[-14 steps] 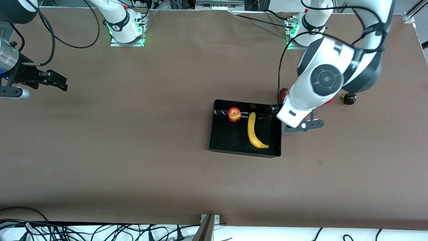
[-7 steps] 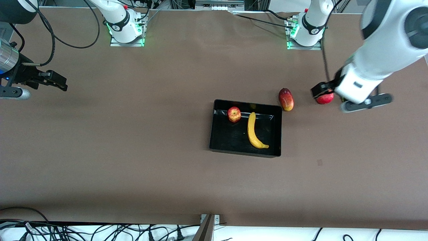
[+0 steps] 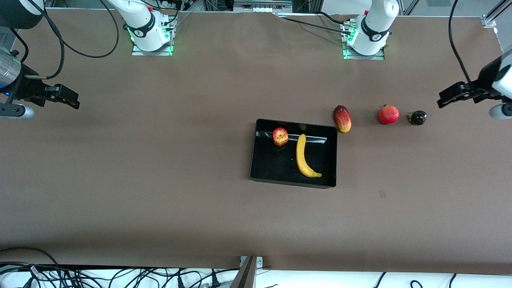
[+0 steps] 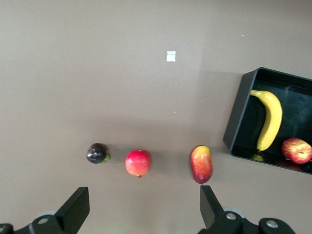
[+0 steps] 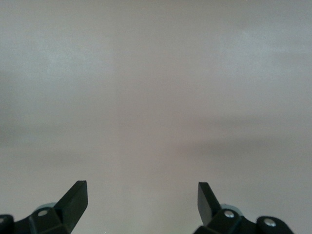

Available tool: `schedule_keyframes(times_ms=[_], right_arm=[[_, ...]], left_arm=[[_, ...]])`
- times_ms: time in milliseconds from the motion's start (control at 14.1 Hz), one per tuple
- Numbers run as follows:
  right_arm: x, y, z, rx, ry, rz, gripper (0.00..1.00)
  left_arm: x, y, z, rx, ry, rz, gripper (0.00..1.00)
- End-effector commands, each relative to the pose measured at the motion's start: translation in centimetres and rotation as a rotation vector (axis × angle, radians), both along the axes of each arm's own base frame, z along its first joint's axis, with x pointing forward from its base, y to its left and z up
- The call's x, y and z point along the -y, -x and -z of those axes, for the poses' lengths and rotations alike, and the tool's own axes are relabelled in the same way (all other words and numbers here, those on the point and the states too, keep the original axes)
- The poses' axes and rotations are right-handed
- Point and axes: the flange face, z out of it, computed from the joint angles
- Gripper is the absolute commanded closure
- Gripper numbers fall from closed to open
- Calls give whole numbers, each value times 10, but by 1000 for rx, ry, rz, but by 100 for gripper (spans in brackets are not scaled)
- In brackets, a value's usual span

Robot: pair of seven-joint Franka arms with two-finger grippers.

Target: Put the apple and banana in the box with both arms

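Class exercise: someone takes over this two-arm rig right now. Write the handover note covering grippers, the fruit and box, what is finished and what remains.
Left gripper: open, empty, over bare table at the left arm's end.
Right gripper: open, empty, waiting at the right arm's end.
Apple and banana both lie in the box, apart from each other.
Mango, pomegranate and a small dark fruit sit on the table beside the box.
Done: both placements. Left: nothing apparent.
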Motion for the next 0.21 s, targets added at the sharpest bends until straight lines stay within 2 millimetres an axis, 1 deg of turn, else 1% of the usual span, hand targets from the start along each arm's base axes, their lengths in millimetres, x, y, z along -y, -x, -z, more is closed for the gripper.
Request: schedule_keyframes(times_ms=[0, 71, 142], right_arm=[[3, -2, -4, -2, -3, -5, 0], [3, -2, -4, -2, -3, -5, 0], [3, -2, -4, -2, -3, -5, 0]], left_arm=[[-24, 7, -4, 3, 5, 60, 0], [-27, 7, -4, 4, 9, 76, 0], [-36, 8, -4, 4, 8, 80, 0]])
